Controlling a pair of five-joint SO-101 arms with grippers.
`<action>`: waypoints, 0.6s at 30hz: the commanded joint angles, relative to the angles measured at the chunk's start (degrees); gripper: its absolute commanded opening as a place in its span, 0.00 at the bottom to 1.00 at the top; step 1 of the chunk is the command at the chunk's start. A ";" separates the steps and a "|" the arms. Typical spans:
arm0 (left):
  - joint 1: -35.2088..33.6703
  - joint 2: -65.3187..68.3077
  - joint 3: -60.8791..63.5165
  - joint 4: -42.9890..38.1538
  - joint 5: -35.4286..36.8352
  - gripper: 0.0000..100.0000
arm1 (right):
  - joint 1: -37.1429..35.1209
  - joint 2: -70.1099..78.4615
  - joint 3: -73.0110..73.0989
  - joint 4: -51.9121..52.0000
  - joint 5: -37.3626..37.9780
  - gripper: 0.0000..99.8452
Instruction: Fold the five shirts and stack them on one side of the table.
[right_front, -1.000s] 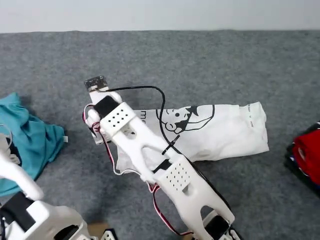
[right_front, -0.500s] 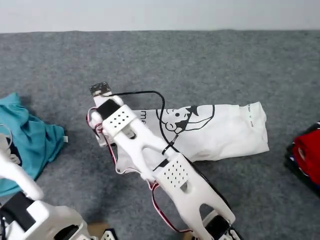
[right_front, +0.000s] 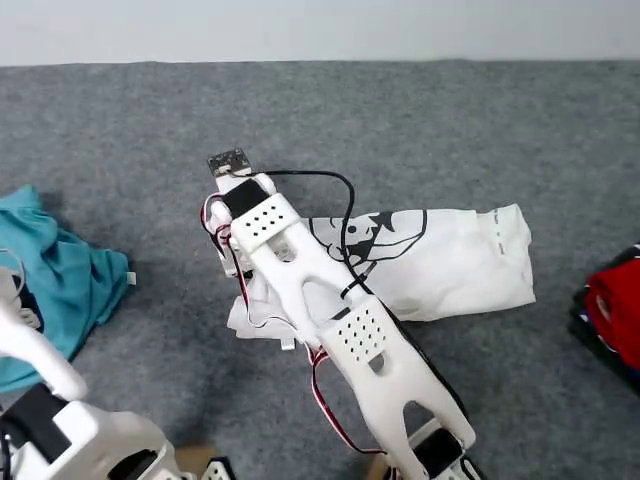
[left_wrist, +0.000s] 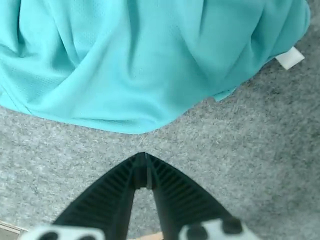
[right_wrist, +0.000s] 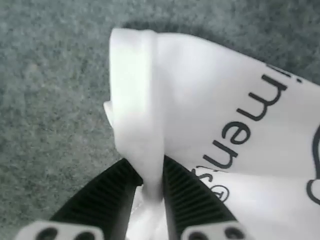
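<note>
High view looked down on a grey, carpet-like surface (right_front: 420, 120) with a short felted nap. It ran up to a plain pale wall (right_front: 320, 28) along the far edge.

At the far left a teal shirt (right_front: 55, 270) lay crumpled in soft folds. Its cloth was a thin, smooth knit, and a small white tag (left_wrist: 290, 57) stuck out at its edge. The left arm (right_front: 60, 420), of white moulded plastic, sat at the near left corner. Left wrist view had the left gripper (left_wrist: 143, 161) over bare surface just beside the teal shirt's edge. Its black ribbed fingers were pressed together with nothing between them.

Toward the middle, the white shirt (right_front: 440, 265) lay on the surface as a long, rough rectangle. It carried a black cartoon print and lettering, and its left end was rumpled. The right arm (right_front: 340, 330), with perforated white shells, a black cable (right_front: 345, 215) and red wires (right_front: 320, 395), stretched diagonally from the near edge across that end. Right wrist view showed the right gripper (right_wrist: 150, 175) with its fingers pinching a rolled fold at the white shirt's edge.

At the right edge a red shirt (right_front: 612, 300) sat bunched on dark cloth (right_front: 588, 325), well apart from the white shirt.
</note>
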 joint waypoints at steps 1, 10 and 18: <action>0.09 -2.81 -0.48 -0.88 0.53 0.00 | 0.13 -2.77 -10.20 4.09 0.70 0.01; 3.43 -2.90 -0.57 -0.44 0.62 0.00 | 6.46 -9.19 -13.36 6.81 4.04 0.01; 7.30 -2.90 -0.75 -0.35 4.22 0.00 | 16.13 -25.19 10.11 6.81 8.88 0.01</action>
